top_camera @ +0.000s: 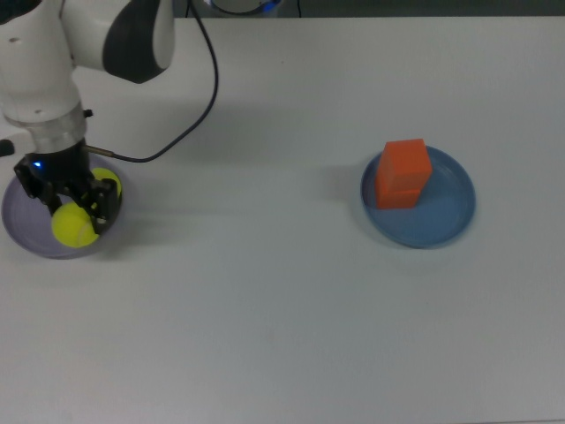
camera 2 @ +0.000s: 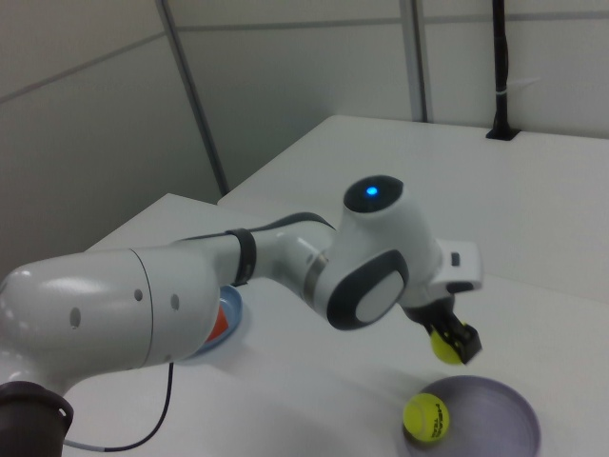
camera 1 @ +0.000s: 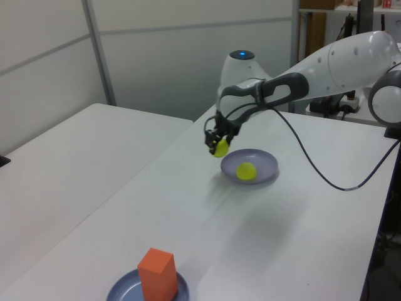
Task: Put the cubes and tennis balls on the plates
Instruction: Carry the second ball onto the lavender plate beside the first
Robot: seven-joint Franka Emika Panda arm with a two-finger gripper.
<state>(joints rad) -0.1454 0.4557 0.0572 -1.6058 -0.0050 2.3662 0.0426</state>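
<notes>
Pinched between my gripper's (top_camera: 67, 209) fingers is a tennis ball (top_camera: 74, 226), held in the air above the purple plate (top_camera: 22, 234); in the left view it hangs over the plate's rim on the left view's left, clear of the surface, and in the right view it sits above the plate's far edge. I see a second ball (camera 1: 246, 170) lying inside the same plate, near its edge, just beside the gripper in the top view and partly hidden by it there. Well apart from the purple plate, toward the top view's right, I have the blue plate (top_camera: 448, 215) on the table (top_camera: 282, 309), with the two orange cubes (top_camera: 403, 173) stacked upright on it, toward the side nearer the purple plate. A black cable (top_camera: 190, 124) trails from the arm across the table above the purple plate.
</notes>
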